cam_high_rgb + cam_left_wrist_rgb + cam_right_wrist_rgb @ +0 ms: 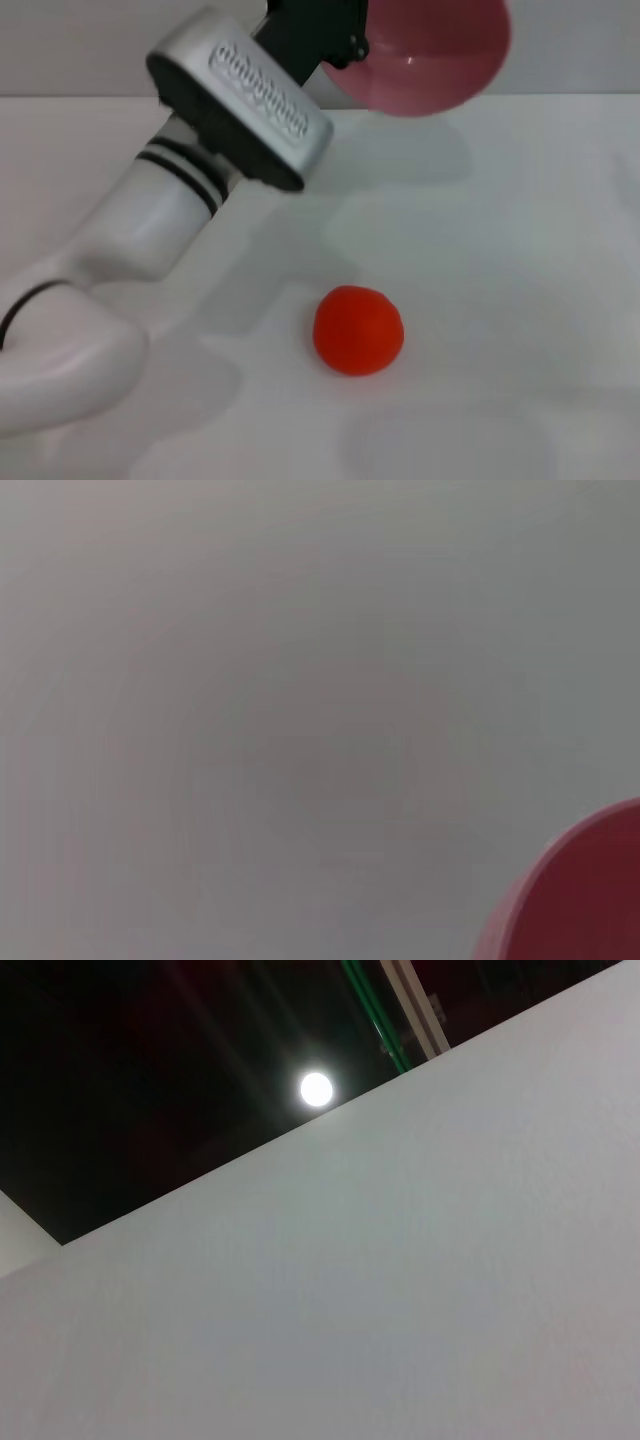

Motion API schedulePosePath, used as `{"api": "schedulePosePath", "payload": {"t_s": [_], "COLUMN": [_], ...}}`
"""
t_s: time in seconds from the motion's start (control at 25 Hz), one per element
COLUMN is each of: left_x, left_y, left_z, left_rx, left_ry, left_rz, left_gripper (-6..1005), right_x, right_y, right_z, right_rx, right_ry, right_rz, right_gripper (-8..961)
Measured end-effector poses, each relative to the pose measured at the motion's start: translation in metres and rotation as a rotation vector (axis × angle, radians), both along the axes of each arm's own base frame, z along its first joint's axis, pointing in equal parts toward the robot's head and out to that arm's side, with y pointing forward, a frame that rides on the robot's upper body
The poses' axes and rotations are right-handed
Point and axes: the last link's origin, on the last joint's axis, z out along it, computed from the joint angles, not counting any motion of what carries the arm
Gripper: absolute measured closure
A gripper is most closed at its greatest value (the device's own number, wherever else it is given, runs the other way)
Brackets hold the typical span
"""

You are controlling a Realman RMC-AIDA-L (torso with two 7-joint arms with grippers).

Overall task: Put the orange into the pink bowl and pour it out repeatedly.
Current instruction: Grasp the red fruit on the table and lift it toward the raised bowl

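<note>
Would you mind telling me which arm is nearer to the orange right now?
The left. Its gripper holds the pink bowl aloft, beyond the orange on the table. The right arm is out of sight.

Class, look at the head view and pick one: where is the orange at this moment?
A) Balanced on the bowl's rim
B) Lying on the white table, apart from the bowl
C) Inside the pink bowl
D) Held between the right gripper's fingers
B: the orange lies alone on the white table, while the left gripper holds the pink bowl raised and tipped, far from the fruit.
</note>
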Motion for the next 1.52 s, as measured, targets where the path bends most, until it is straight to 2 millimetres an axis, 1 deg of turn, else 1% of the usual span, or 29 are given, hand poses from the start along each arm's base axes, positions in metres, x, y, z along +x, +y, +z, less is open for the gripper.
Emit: {"api": "schedulePosePath", "payload": {"t_s": [0.12,0.2,0.24,0.28,0.32,0.44,0.48,0.52,0.56,0.6,0.64,0.68,0.72,0.8,0.84,0.92,1.0,1.04,1.08,1.12,1.2,1.24,1.32,1.36,1.44,1.48,1.52], "left_x": [-0.002,-0.002,-0.001,-0.001,0.001,0.001,0.006,0.007,0.007,0.008,0.006,0.006,0.004,0.004,-0.002,-0.014,-0.014,-0.027,-0.033,-0.037,-0.037,-0.049,-0.049,-0.054,-0.054,-0.06,-0.061], "left_y": [0.017,0.017,0.032,0.032,0.04,0.04,0.061,0.069,0.069,0.074,0.08,0.082,0.084,0.084,0.086,0.089,0.089,0.089,0.088,0.087,0.087,0.083,0.083,0.081,0.081,0.078,0.078], "left_z": [-0.004,-0.004,-0.007,-0.007,-0.006,-0.006,0.004,0.012,0.012,0.018,0.028,0.033,0.039,0.039,0.057,0.079,0.079,0.101,0.11,0.115,0.115,0.125,0.125,0.127,0.127,0.128,0.128], "left_rx": [-0.099,-0.099,-0.193,-0.193,-0.242,-0.242,-0.364,-0.416,-0.416,-0.448,-0.526,-0.548,-0.576,-0.576,-0.622,-0.634,-0.634,-0.636,-0.633,-0.632,-0.632,-0.63,-0.63,-0.625,-0.625,-0.62,-0.619], "left_ry": [-0.001,-0.001,0.008,0.008,0.009,0.009,0.024,0.036,0.036,0.043,0.068,0.073,0.084,0.084,0.097,0.101,0.101,0.092,0.085,0.083,0.083,0.09,0.09,0.1,0.1,0.125,0.133], "left_rz": [0.107,0.107,0.215,0.215,0.276,0.276,0.445,0.523,0.523,0.57,0.669,0.698,0.736,0.736,0.818,0.902,0.902,0.98,1.009,1.03,1.03,1.076,1.076,1.093,1.093,1.113,1.116], "left_gripper": [956,956,956,956,956,956,956,956,956,956,956,956,956,956,956,956,955,955,955,955,955,955,955,955,955,955,955], "right_x": [0.003,0.005,0.006,0.006,0.007,0.008,0.009,0.01,0.011,0.013,0.014,0.015,0.016,0.016,0.015,0.013,0.011,0.01,0.01,0.008,0.004,0.002,-0.003,-0.006,-0.011,-0.014,-0.017], "right_y": [0.001,0.002,0.002,0.002,0.002,0.004,0.004,0.005,0.006,0.008,0.01,0.011,0.013,0.017,0.021,0.03,0.044,0.05,0.056,0.061,0.071,0.076,0.083,0.087,0.092,0.095,0.099], "right_z": [-0.002,-0.004,-0.004,-0.005,-0.006,-0.009,-0.011,-0.012,-0.013,-0.014,-0.016,-0.017,-0.018,-0.021,-0.022,-0.022,-0.023,-0.023,-0.023,-0.022,-0.02,-0.019,-0.018,-0.021,-0.029,-0.034,-0.039], "right_rx": [-0.008,-0.014,-0.017,-0.02,-0.023,-0.036,-0.044,-0.056,-0.069,-0.087,-0.103,-0.122,-0.144,-0.195,-0.241,-0.346,-0.491,-0.562,-0.63,-0.687,-0.802,-0.856,-0.945,-0.986,-1.049,-1.08,-1.1], "right_ry": [0.006,0.009,0.01,0.01,0.011,0.013,0.015,0.021,0.027,0.034,0.041,0.045,0.045,0.026,0.01,-0.025,-0.083,-0.119,-0.147,-0.175,-0.242,-0.271,-0.353,-0.416,-0.544,-0.61,-0.671], "right_rz": [-0.012,-0.021,-0.025,-0.027,-0.03,-0.039,-0.043,-0.046,-0.049,-0.056,-0.061,-0.067,-0.072,-0.078,-0.078,-0.083,-0.11,-0.131,-0.152,-0.169,-0.218,-0.247,-0.317,-0.363,-0.468,-0.532,-0.593], "right_gripper": [451,451,451,451,450,449,449,449,450,450,451,451,451,451,451,450,450,450,450,450,450,450,449,449,449,450,451]}}
